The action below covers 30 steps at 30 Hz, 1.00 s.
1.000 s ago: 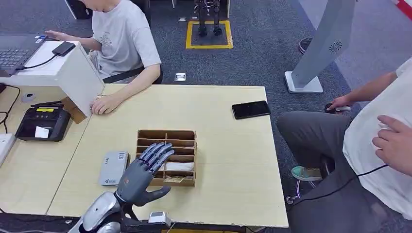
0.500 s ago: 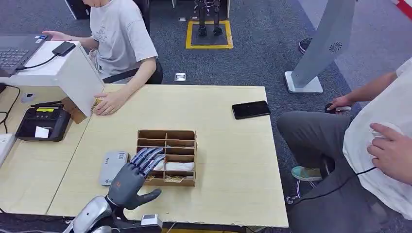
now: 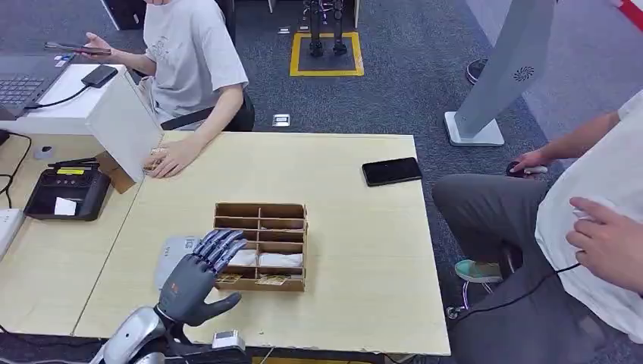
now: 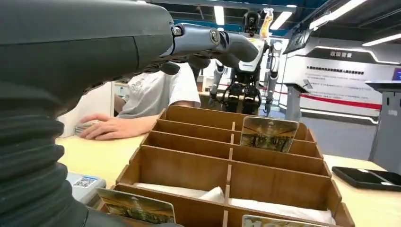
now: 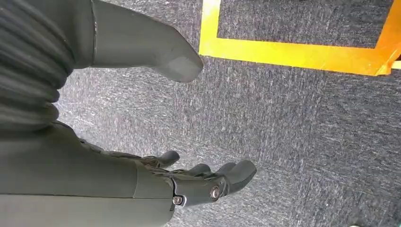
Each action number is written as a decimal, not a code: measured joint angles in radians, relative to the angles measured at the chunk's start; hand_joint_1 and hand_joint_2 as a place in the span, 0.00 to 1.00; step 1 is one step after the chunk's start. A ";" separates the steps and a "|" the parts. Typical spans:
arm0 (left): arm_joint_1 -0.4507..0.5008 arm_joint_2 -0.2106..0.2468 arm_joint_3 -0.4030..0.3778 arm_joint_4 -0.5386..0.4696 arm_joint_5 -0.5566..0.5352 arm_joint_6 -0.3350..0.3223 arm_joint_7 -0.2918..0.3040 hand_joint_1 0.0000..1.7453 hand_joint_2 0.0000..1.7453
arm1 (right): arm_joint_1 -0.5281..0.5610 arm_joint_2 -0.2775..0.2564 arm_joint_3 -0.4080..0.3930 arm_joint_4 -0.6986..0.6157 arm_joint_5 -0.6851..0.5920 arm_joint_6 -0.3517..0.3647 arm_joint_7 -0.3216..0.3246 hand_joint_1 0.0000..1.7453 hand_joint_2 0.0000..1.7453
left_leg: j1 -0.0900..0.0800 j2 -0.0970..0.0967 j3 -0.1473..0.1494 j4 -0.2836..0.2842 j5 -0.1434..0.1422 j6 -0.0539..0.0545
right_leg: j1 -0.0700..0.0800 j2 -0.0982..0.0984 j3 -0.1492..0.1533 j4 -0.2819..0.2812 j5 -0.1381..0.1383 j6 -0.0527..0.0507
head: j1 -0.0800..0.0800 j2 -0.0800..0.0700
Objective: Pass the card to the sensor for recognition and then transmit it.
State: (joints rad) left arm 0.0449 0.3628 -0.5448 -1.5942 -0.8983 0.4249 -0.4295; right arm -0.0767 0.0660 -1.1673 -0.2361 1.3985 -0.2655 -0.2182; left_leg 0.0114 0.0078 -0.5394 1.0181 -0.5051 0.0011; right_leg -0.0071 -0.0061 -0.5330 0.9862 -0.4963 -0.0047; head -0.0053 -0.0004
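Pale wooden table (image 3: 356, 227) is carrying a brown divided box (image 3: 261, 245) holding picture cards (image 4: 268, 134); left hand (image 3: 196, 277) is hovering over its near-left corner, fingers spread, empty. Right hand (image 5: 142, 179) is hanging open above carpet.

Black phone (image 3: 391, 171) near table's (image 3: 356, 303) far edge, payment terminal (image 3: 67, 192) perhaps, seated people

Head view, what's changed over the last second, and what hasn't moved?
The left hand drew back toward the robot and to its left, from over the wooden card box to the box's near-left corner, open, holding nothing. The seated person lifted a phone off the counter. The box, the grey card reader and the black phone stayed put.
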 joint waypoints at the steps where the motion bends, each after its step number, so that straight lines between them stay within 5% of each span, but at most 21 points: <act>1: 0.003 0.000 0.002 0.001 -0.005 0.003 0.000 0.00 1.00 | 0.000 0.000 0.000 0.000 0.002 0.000 0.000 0.00 1.00 | 0.000 0.000 0.000 0.000 0.000 0.000 | 0.000 0.000 0.000 0.000 0.000 0.000 | 0.000 0.000; 30: 0.023 -0.006 0.047 0.090 -0.155 0.057 0.076 0.00 1.00 | -0.001 0.000 0.000 0.000 0.005 0.000 -0.003 0.00 1.00 | 0.000 0.000 0.000 0.000 0.000 0.000 | 0.000 0.000 0.000 0.000 0.000 0.000 | 0.000 0.000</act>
State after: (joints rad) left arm 0.0679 0.3563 -0.4978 -1.5038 -1.0529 0.4822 -0.3536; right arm -0.0773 0.0660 -1.1673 -0.2361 1.4035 -0.2651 -0.2216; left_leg 0.0114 0.0077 -0.5394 1.0181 -0.5051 0.0011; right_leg -0.0071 -0.0061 -0.5331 0.9862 -0.4963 -0.0047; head -0.0053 -0.0004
